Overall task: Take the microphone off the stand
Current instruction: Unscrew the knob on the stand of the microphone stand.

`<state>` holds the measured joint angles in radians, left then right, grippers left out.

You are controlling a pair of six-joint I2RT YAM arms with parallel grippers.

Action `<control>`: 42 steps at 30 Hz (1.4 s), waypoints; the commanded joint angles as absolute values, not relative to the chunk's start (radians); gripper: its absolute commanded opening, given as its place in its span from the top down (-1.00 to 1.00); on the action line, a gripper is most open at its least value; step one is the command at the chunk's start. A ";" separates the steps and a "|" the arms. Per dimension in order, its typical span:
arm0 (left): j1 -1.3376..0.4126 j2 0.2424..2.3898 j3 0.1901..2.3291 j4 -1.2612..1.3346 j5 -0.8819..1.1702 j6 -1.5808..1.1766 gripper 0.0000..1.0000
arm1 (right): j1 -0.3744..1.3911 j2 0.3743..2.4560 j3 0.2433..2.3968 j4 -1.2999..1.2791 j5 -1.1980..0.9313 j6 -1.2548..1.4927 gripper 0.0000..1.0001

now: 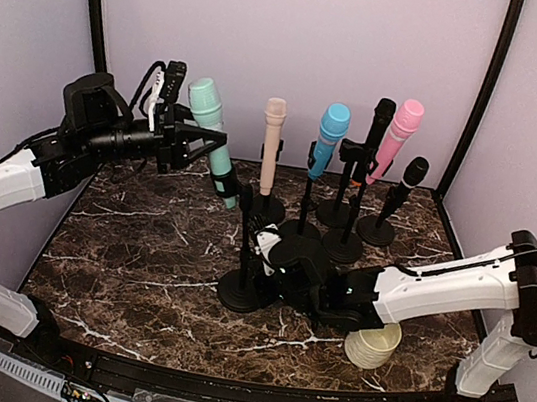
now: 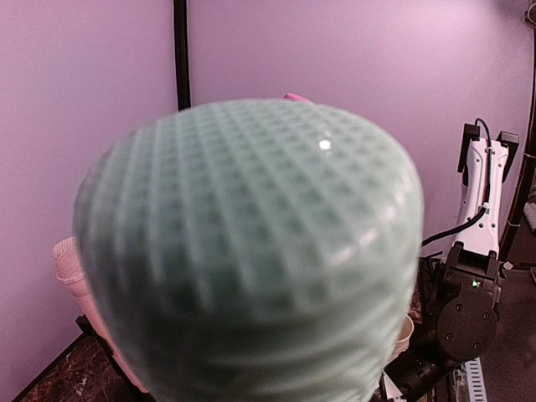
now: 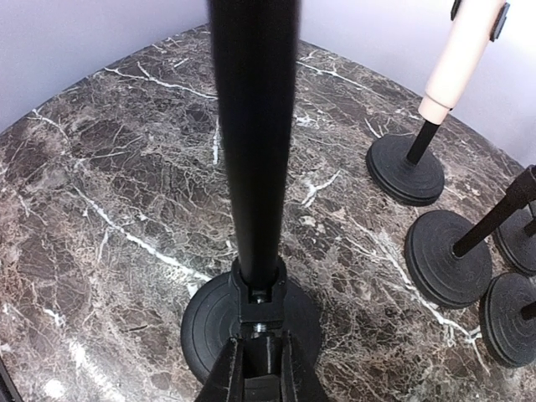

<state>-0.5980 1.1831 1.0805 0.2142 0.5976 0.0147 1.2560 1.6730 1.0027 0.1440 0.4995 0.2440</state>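
Observation:
A mint-green microphone point(image 1: 205, 103) slants down to the right, and its lower end meets the top of a black stand point(image 1: 242, 291). My left gripper point(image 1: 207, 141) is shut on the microphone's body just below the head. In the left wrist view the mesh head point(image 2: 251, 251) fills the frame and hides the fingers. My right gripper point(image 1: 275, 261) is partway up the stand. In the right wrist view it point(image 3: 257, 368) is shut on the stand pole point(image 3: 254, 151), above the round foot.
Behind stand several more microphones on black stands: beige point(image 1: 271, 146), blue point(image 1: 330, 134), black point(image 1: 378, 121), pink point(image 1: 400, 130) and a small black one point(image 1: 411, 177). A cream cup point(image 1: 372, 345) sits under my right arm. Purple walls enclose the marble table.

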 commanded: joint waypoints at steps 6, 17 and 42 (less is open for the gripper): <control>-0.590 1.198 1.032 0.081 0.565 0.088 0.56 | 1.273 1.504 0.913 0.245 0.492 0.304 -0.25; -0.591 1.196 1.030 0.083 0.572 0.087 0.56 | 1.086 1.395 0.672 0.560 0.035 0.653 -0.50; -0.591 1.186 1.029 0.078 0.568 0.091 0.56 | 1.114 1.614 0.855 0.421 0.107 0.531 0.31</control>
